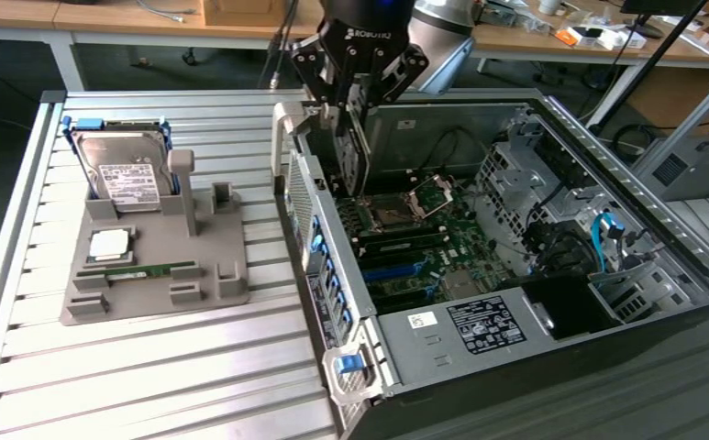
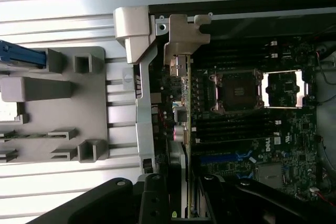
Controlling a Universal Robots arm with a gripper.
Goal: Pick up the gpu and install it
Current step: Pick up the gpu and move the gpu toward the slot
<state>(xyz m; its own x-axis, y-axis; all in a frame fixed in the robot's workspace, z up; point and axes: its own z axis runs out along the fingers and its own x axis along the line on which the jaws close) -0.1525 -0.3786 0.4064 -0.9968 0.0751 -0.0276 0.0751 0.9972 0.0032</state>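
Observation:
My gripper (image 1: 357, 99) hangs over the open computer case (image 1: 648, 238), near its wall on the exterior view's left. It is shut on the gpu (image 1: 357, 156), a thin dark card held on edge that hangs straight down from the fingers. The card's lower end sits above the motherboard (image 1: 409, 234), near the processor socket. In the wrist view the gpu (image 2: 187, 129) appears edge-on, running from between my gripper's (image 2: 185, 205) dark fingers to its silver bracket (image 2: 184, 38) at the case's rear wall.
On the exterior view's left, a grey fixture (image 1: 146, 284) on the slatted metal table (image 1: 146, 367) holds an upright hard drive (image 1: 127, 174), a small square chip (image 1: 109, 243) and a green memory stick (image 1: 134, 272). Drive cages and cables fill the case's right side.

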